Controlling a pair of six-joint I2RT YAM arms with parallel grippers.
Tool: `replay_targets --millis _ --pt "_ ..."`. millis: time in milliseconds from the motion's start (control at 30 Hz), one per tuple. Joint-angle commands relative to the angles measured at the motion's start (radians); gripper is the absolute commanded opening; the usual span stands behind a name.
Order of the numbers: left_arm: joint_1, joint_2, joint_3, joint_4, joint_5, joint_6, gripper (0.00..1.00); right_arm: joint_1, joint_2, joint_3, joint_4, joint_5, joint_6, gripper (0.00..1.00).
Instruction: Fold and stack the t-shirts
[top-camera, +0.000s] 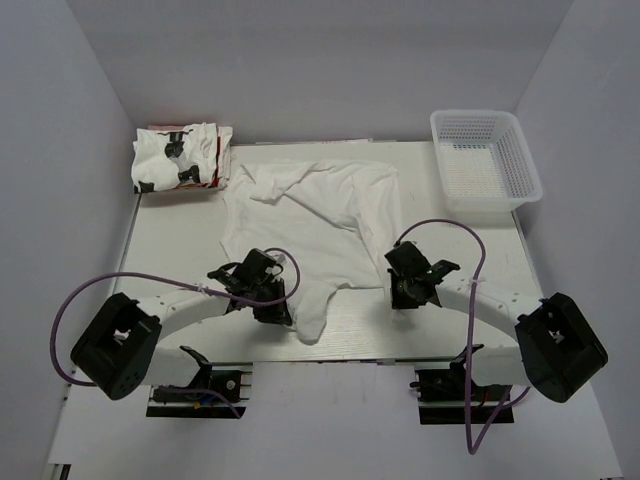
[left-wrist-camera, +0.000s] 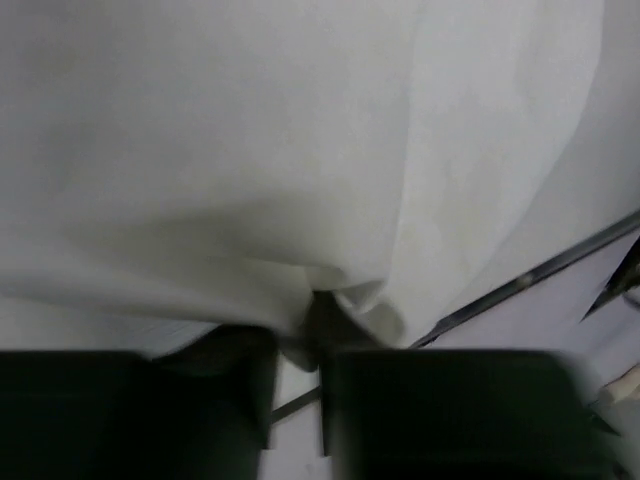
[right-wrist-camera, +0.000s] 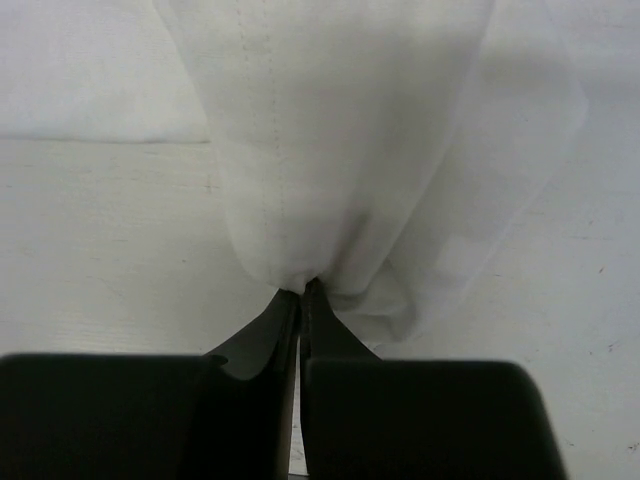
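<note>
- Shirt (top-camera: 320, 215) lies rumpled at centre frame in the top view, white, and reaches from the far middle of the table (top-camera: 170, 250) down to the near edge.
- Left gripper (left-wrist-camera: 300, 350) is at the shirt's lower left, jaws pinched on a fold of its cloth.
- Right gripper (right-wrist-camera: 301, 295) is at the shirt's lower right edge, jaws clamped tight on bunched cloth with a seam showing.
- Folded stack (top-camera: 180, 158) sits upper left, black prints showing, just beside the shirt.
- Basket (top-camera: 485, 160) is upper right, apart from the shirt.
</note>
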Motion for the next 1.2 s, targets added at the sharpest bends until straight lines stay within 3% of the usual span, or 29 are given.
replay_targets --millis 0,33,167,333,533,667,767,967,1100,1167 --pt "-0.016 -0.004 0.084 0.004 -0.116 0.048 0.12 0.003 0.009 0.049 0.021 -0.024 0.001 0.00" --pt "-0.016 -0.004 0.105 -0.012 -0.182 0.048 0.00 0.000 -0.020 0.054 0.035 -0.032 -0.008 0.00" --pt "-0.016 -0.021 0.197 -0.056 -0.257 0.057 0.00 -0.009 -0.155 0.063 0.102 -0.021 0.014 0.00" --pt "-0.016 -0.156 0.331 -0.150 -0.297 0.057 0.00 -0.022 -0.336 0.147 0.116 0.143 0.065 0.00" --pt "-0.007 -0.236 0.642 -0.223 -0.489 0.106 0.00 -0.034 -0.560 0.275 0.104 0.420 0.082 0.00" --pt "-0.007 -0.288 0.854 -0.248 -0.586 0.111 0.00 -0.032 -0.683 0.391 0.182 0.488 0.044 0.00" --pt "-0.007 -0.366 0.927 -0.185 -0.545 0.172 0.00 -0.028 -0.753 0.509 0.235 0.479 -0.031 0.00" --pt "0.002 -0.431 1.191 -0.185 -0.313 0.238 0.00 -0.032 -0.700 0.815 0.170 0.291 -0.172 0.00" --pt "0.002 -0.455 1.349 -0.210 -0.265 0.247 0.00 -0.031 -0.680 1.020 0.124 0.237 -0.206 0.00" --pt "0.002 -0.455 1.426 -0.219 -0.242 0.258 0.00 -0.035 -0.680 1.042 0.125 0.218 -0.223 0.00"
